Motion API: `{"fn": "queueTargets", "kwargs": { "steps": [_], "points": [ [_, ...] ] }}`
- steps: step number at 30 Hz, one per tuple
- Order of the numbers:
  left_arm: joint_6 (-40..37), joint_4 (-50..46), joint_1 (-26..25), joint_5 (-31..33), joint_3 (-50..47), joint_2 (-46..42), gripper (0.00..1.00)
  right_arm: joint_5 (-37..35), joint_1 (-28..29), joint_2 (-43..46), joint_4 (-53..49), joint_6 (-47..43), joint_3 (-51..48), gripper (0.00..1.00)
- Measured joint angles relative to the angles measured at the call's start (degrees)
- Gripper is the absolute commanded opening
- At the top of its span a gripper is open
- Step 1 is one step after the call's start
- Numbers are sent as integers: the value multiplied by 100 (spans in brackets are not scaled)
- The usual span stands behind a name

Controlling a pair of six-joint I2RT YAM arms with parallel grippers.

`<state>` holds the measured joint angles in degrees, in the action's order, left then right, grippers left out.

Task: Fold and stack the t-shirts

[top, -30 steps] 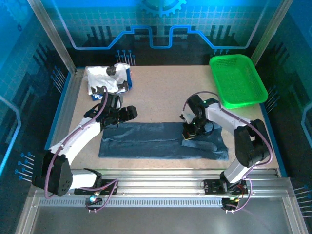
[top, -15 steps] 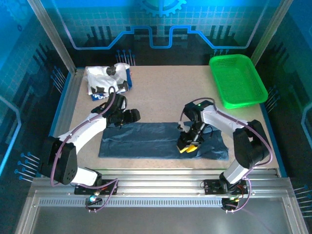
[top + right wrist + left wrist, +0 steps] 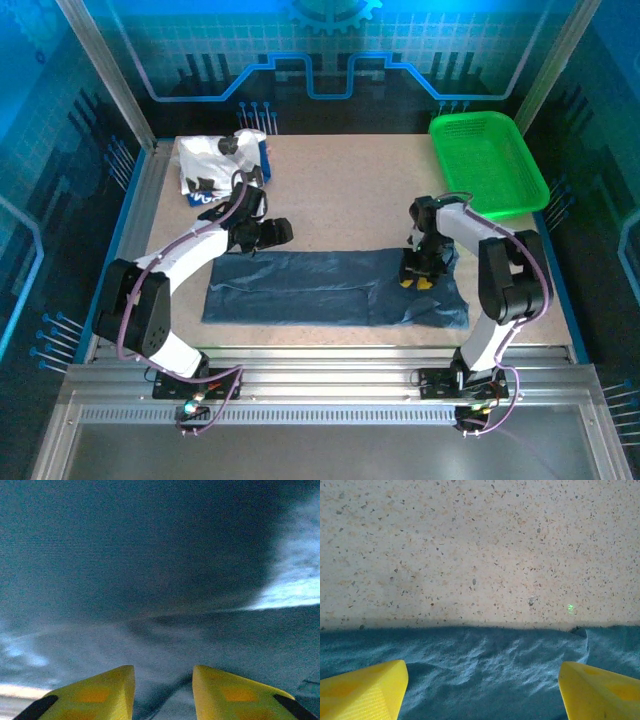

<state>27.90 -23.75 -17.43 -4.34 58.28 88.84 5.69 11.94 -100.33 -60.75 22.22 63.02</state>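
Wide-open left pincer [image 3: 482,692] hovers over the large slate-blue cloth t-shirt [image 3: 300,285]; right pincer [image 3: 163,690], grip unclear, risks bunching its fold.

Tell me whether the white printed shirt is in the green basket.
No, the white printed shirt lies bunched at the far left corner of the table, well apart from the green basket.

The dark blue shirt [image 3: 330,288] is soft matt cloth, a bit fuzzy and wrinkly up close. The white shirt [image 3: 215,165] at 11 o'clock is cloth with printed pictures. The table [image 3: 340,190] is matt and speckled like stone. The green basket [image 3: 487,165] at 1 o'clock is shiny plastic mesh.
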Motion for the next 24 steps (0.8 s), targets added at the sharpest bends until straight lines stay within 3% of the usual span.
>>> {"fn": "queueTargets", "kwargs": {
  "steps": [9,17,24],
  "points": [
    [-85,11,0,9,142,234,80,-702,42,603,-413,544,-798,29],
    [-107,11,0,68,417,643,80,-748,52,1263,-927,898,-1134,22],
    [-105,-20,22,210,763,949,81,-986,52,1515,-1399,1117,-839,25]
  ]
}}
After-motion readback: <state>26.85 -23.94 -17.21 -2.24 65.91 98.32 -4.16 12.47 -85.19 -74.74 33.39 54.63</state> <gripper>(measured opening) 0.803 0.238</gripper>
